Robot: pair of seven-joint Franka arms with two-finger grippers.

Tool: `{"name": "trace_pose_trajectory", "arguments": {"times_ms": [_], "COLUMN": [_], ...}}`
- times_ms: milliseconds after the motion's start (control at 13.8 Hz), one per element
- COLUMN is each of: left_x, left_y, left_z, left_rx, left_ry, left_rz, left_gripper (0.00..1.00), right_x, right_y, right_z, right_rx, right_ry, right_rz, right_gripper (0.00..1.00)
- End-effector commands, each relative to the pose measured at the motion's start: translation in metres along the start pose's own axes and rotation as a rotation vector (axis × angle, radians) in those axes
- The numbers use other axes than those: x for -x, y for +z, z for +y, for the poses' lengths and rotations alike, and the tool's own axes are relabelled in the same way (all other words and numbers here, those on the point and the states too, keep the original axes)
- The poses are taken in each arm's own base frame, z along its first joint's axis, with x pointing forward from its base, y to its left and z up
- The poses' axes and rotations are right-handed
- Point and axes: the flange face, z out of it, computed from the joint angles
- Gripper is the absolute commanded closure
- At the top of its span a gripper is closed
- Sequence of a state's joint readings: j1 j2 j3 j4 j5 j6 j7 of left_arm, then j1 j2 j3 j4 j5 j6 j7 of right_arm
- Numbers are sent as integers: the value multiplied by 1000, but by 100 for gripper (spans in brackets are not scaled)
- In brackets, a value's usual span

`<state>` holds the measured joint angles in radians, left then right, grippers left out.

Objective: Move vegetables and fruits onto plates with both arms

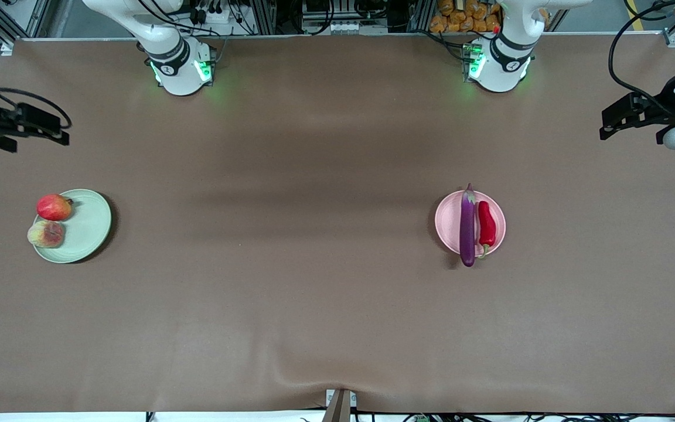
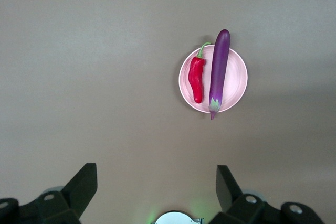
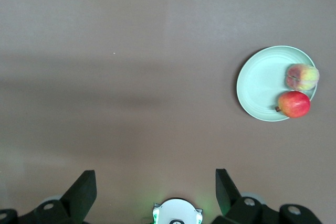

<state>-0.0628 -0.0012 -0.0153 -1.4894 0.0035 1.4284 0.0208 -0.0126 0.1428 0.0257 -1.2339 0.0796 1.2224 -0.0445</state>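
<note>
Nearest the front camera lie the loaded plates. The pink plate (image 1: 445, 221), toward the left arm's end of the table, carries the eggplant (image 1: 467, 225) lengthwise with both ends overhanging the rim, and the chili pepper (image 1: 486, 224) just beside it. The green plate (image 1: 88, 225), toward the right arm's end, holds the peach (image 1: 45, 234) and, farther back, the pomegranate (image 1: 53, 207), touching and set near one rim. Sorting appears complete. The left gripper (image 1: 627, 117) and right gripper (image 1: 38, 130) hang empty over the table edges, jaws apart, well clear of the plates, the left arm waiting, the right arm moving.
</note>
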Motion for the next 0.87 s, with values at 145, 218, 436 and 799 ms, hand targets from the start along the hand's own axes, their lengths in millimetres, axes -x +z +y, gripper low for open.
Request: {"name": "trace_pose_trajectory", "arguments": {"times_ms": [145, 218, 436, 799], "left_x": [0, 0, 0, -1], "left_y": [-4, -4, -3, -3], "left_z": [0, 0, 0, 0], "left_rx": [12, 12, 12, 12], "left_ry": [16, 16, 16, 16], "left_rz": [16, 16, 16, 17], "left_gripper": [0, 0, 0, 0], "right_x": [53, 62, 63, 40], "right_y": [20, 28, 22, 2], "right_z": [1, 2, 9, 18], "right_rx": [8, 9, 9, 99], "right_ry": [27, 31, 30, 12], "right_rz": [91, 106, 114, 72], "right_gripper": [0, 0, 0, 0]}}
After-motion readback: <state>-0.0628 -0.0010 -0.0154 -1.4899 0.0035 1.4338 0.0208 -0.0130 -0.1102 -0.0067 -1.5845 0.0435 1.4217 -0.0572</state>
